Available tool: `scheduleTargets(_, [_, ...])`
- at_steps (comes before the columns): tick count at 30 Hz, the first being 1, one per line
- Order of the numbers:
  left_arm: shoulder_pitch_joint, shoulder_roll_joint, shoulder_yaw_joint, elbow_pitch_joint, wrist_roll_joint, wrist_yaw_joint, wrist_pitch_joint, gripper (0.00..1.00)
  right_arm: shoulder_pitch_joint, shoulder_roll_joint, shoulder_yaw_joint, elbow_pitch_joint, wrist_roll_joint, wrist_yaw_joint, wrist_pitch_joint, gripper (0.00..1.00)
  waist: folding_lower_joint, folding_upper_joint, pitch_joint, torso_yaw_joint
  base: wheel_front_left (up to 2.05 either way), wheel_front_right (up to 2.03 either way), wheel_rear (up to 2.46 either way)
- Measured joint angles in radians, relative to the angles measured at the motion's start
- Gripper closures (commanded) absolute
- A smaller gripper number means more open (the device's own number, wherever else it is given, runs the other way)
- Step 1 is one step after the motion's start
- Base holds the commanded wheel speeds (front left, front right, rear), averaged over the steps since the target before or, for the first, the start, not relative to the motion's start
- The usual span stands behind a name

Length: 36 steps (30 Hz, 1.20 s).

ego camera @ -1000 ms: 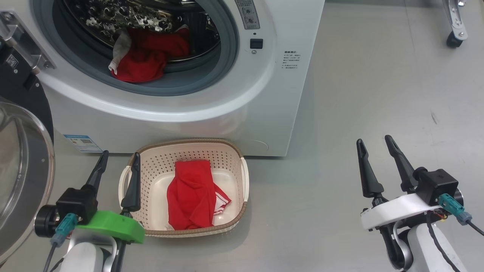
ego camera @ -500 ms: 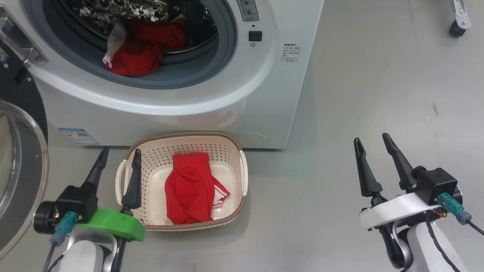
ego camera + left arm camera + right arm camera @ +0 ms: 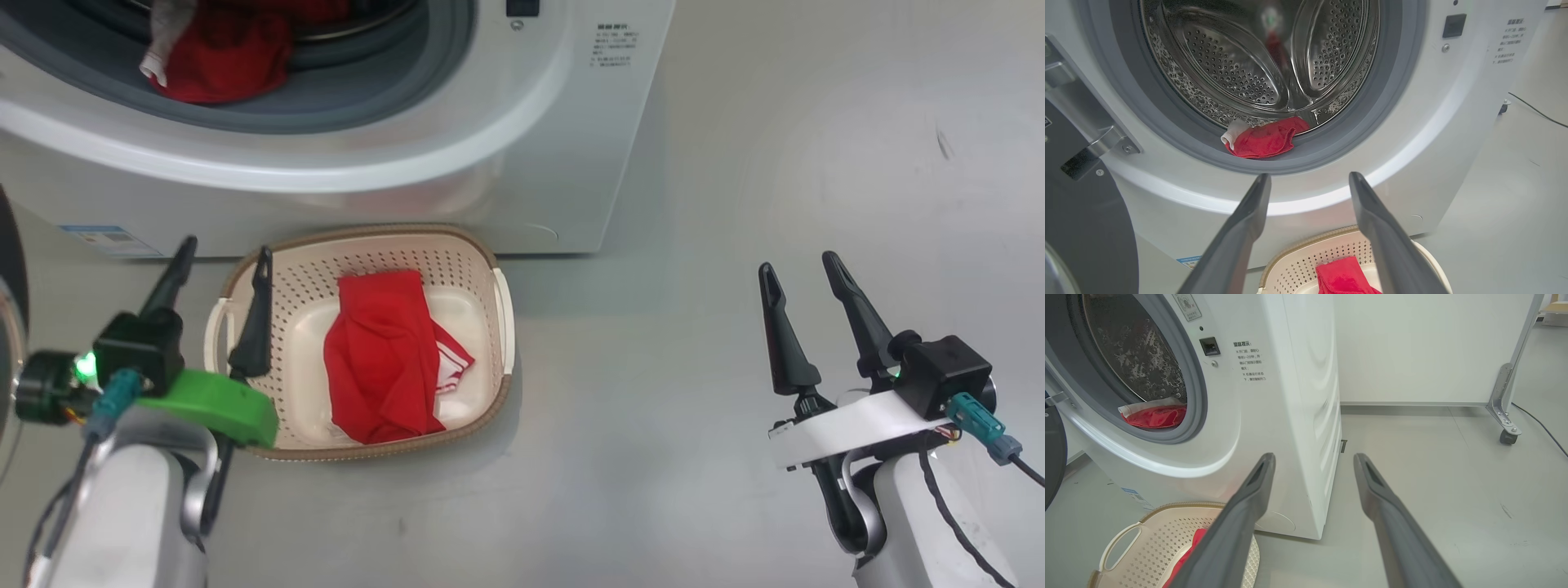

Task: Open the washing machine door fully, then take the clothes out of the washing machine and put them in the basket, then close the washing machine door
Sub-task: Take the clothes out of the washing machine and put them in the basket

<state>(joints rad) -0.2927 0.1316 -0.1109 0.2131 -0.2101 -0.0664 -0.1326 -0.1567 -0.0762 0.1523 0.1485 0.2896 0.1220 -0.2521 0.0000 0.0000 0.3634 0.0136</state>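
The white washing machine (image 3: 457,122) stands with its round black door (image 3: 1081,228) swung open to the left. Red clothes (image 3: 1263,139) with a white edge lie at the drum's front lip, on the grey ring. On the floor before the machine sits the cream basket (image 3: 482,269) with one red garment (image 3: 380,359) inside. My left gripper (image 3: 224,249) hangs open over the basket's left handle, nothing between its fingers. My right gripper (image 3: 798,265) is open and empty above bare floor, well right of the basket. The red clothes (image 3: 1153,416) and the basket (image 3: 1147,547) are also seen from the right wrist.
Grey floor (image 3: 735,163) stretches to the right of the machine. A white panel on a metal foot with a caster (image 3: 1506,435) stands behind at the right, and a black cable (image 3: 1541,424) runs along the floor there.
The head camera has moved, so machine and basket slide up and left in the picture. Both grippers stay open and empty, and the clothes lie as before.
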Motion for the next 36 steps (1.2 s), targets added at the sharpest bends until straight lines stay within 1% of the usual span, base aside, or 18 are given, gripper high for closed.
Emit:
scheduleTargets(6, [-0.108,0.036,0.035,-0.001,0.005,0.014,0.068,0.0,-0.033,0.008,0.001,-0.014,0.0,0.0,0.0,0.0,0.0,0.0,0.068,-0.036,0.0,0.0,0.0])
scheduleTargets(10, [-0.197,0.061,0.047,0.002,0.01,0.028,0.136,0.0,-0.045,0.009,-0.003,-0.018,0.002,0.0,0.0,0.0,0.0,0.0,0.112,-0.064,0.0,0.0,0.0])
scheduleTargets(14, [-0.294,0.113,0.065,0.014,0.029,0.036,0.202,0.0,-0.062,0.012,-0.002,-0.023,0.004,0.0,0.0,0.0,0.0,0.0,0.155,-0.093,0.0,0.0,0.0])
scheduleTargets(15, [-0.294,0.113,0.065,0.014,0.029,0.036,0.202,0.0,-0.062,0.012,-0.002,-0.023,0.004,0.0,0.0,0.0,0.0,0.0,0.155,-0.093,0.0,0.0,0.0])
scheduleTargets(16, [-0.34,0.141,0.077,0.026,0.043,0.043,0.226,0.0,-0.076,0.014,-0.001,-0.026,0.009,0.0,0.0,0.0,0.0,0.0,0.175,-0.108,0.0,0.0,0.0])
scheduleTargets(18, [-0.383,0.166,0.082,0.043,0.058,0.044,0.256,0.0,-0.086,0.015,0.002,-0.028,0.01,0.0,0.0,0.0,0.0,0.0,0.194,-0.123,0.0,0.0,0.0])
scheduleTargets(24, [-0.476,0.224,0.081,0.108,0.092,0.044,0.324,0.0,-0.108,0.017,0.007,-0.029,0.018,0.0,0.0,0.0,0.0,0.0,0.242,-0.168,0.0,0.0,0.0])
scheduleTargets(28, [-0.517,0.242,0.072,0.149,0.119,0.044,0.36,0.0,-0.117,0.02,0.005,-0.029,0.018,0.0,0.0,0.0,0.0,0.0,0.268,-0.193,0.0,0.0,0.0])
scheduleTargets(36, [-0.607,0.25,0.039,0.208,0.154,0.044,0.4,0.0,-0.127,0.023,0.002,-0.03,0.026,0.0,0.0,0.0,0.0,0.0,0.308,-0.222,0.0,0.0,0.0])
